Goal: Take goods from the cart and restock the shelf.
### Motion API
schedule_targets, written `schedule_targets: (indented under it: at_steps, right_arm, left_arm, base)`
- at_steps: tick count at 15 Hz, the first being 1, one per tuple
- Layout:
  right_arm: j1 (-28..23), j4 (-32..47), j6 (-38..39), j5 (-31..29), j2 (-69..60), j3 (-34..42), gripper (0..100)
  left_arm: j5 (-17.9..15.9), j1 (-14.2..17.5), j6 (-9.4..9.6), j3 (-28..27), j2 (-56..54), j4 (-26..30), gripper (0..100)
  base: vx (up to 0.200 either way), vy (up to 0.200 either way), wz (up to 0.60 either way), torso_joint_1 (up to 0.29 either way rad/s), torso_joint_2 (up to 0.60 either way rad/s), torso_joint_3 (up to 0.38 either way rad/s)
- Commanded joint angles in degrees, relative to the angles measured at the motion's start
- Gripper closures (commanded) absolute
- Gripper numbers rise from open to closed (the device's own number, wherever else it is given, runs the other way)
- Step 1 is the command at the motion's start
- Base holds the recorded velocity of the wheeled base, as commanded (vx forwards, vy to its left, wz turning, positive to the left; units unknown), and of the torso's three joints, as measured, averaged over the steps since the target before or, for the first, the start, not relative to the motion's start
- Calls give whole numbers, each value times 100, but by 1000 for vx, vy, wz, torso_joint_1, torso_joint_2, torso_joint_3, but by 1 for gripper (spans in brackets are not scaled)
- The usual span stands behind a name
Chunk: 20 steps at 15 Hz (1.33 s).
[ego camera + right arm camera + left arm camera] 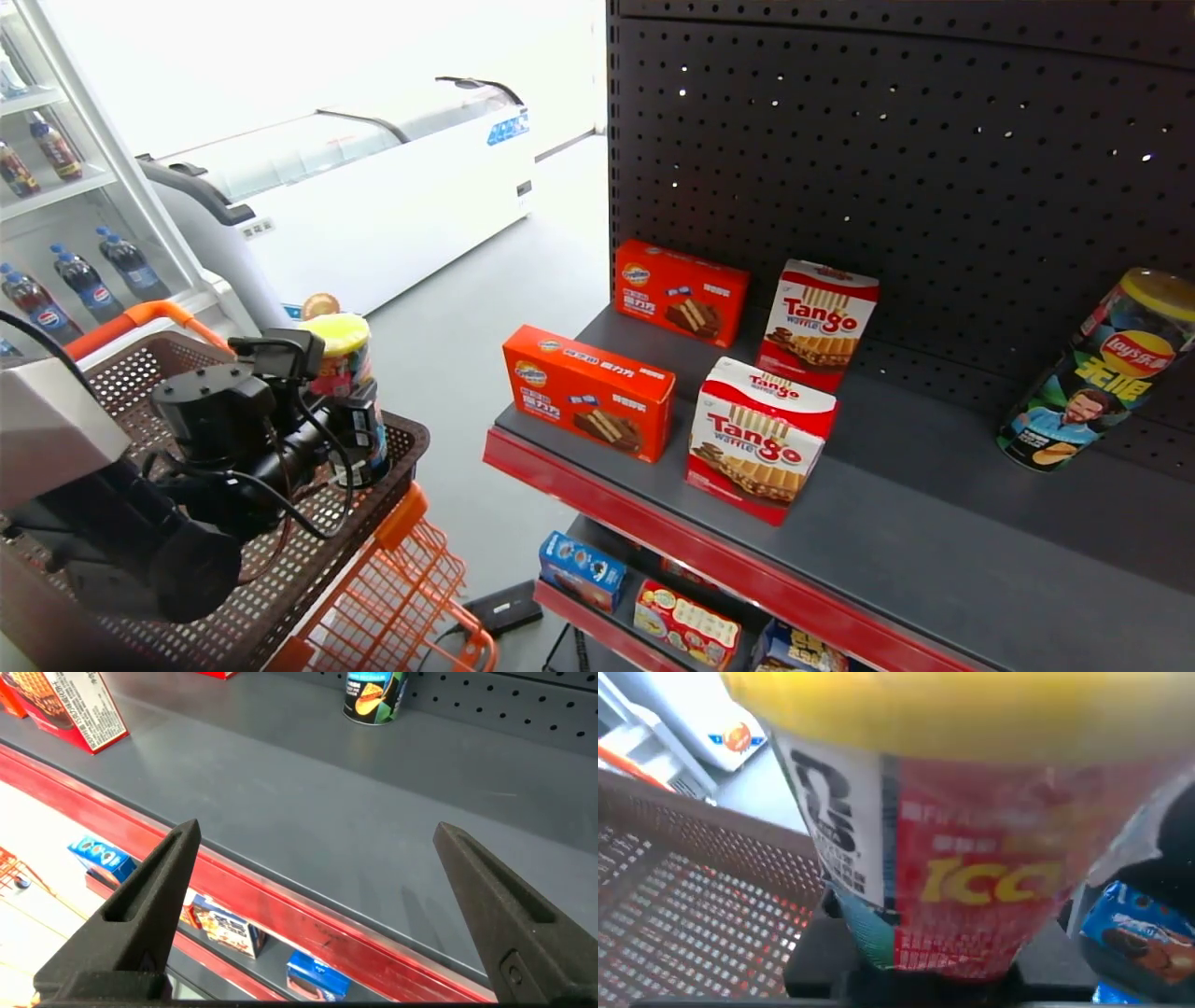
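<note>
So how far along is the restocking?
Early on. Four boxes and a can already sit on the shelf. In hand: the left jaws grip a second can at the cart. Left: carrying it to the shelf, where the open right jaws hang.

Yellow-lidded red canister (342,371), upright, clamped in left claw (360,437), above brown cart basket (400,437), beside dark shelf (934,532)

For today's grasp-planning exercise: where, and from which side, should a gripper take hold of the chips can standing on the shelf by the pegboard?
Grip the chips can around the middle of its round wall, coming from the open front of the shelf, fingers on either side. The pegboard close behind it blocks the back, and its tall, narrow shape would probably tip if pushed high up.
</note>
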Motion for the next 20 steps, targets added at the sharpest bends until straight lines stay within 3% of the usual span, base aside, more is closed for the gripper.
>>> schedule_targets:
  at_steps: [1,3,5,7,8,10,12,13,14,17,20]
  right_arm:
    - [0,-2,5,1,8,0,0]
    - [0,-2,-4,1,8,0,0]
    - [0,-2,-4,1,-1,0,0]
    - [0,-2,5,1,8,0,0]
    - [0,-2,-4,1,8,0,0]
    - [-9,-2,-4,1,-1,0,0]
    - [0,-2,-4,1,8,0,0]
    - [-9,-2,5,1,8,0,0]
    - [0,-2,5,1,8,0,0]
    - [-9,7,-4,1,8,0,0]
    - [0,-2,-4,1,8,0,0]
  left_arm:
    - [-82,-48,173,51,-1137,418,100]
    - [-205,-241,173,-124,-1849,840,100]
    - [-188,-760,137,-370,-2763,1956,100]
    - [-284,-1243,-91,-678,-3580,3432,100]
    - [-539,-1401,-197,-599,-3844,3696,100]
    - [-1198,-1876,-381,-502,-4028,3766,100]
    - [-1260,-1999,-451,-423,-4037,3766,100]
    - [-1339,-2157,-645,-221,-4125,3714,100]
    - [-1383,-2166,-636,-186,-4125,3705,100]
    - [-2200,-2306,-636,7,-4230,3722,100]
    - [-2192,-2350,-618,-116,-4274,3714,100]
  base:
    - [0,0,0,0,0,0]
    - [0,0,0,0,0,0]
    - [0,0,0,0,0,0]
    - [0,0,0,0,0,0]
    - [0,0,0,0,0,0]
    - [0,0,0,0,0,0]
    - [0,0,0,0,0,0]
    - [0,0,0,0,0,0]
    - [0,0,0,0,0,0]
    - [0,0,0,0,0,0]
    - [0,0,0,0,0,0]
